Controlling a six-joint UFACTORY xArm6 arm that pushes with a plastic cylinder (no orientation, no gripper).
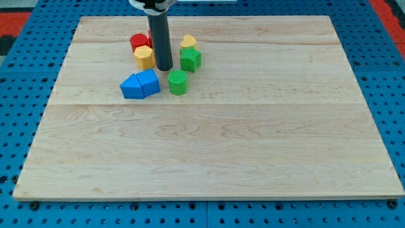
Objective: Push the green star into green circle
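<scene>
Nearest the camera, along the view's bottom, the wooden board (209,158) is just sitting bare on the blue pegboard table (392,95). All the blocks are huddling up in the view's upper left part of the board.

Working up from there: two blue blocks are leaning against each other, a blue triangle (131,87) on the view's left and a square-ish blue block (149,82) touching it on the right. Just beside them to the view's right the green circle (178,82) is standing on its own, a short cylinder, close to the blue pair but not touching as far as I can see.

Up and slightly right of that, the green star (190,59) is sitting near the circle with a small gap between them. A yellow block (188,42) is peeking out right behind the star, shape hard to call. Over on the view's left a yellow hexagon-ish block (144,57) is resting in front of a red block (139,42).

My tip (164,68) is coming down between the yellow hexagon and the green star, just left of the star and up-left of the circle. It's only a plain rod, so it isn't gripping anything; whether it's actually touching the star I can't tell.
</scene>
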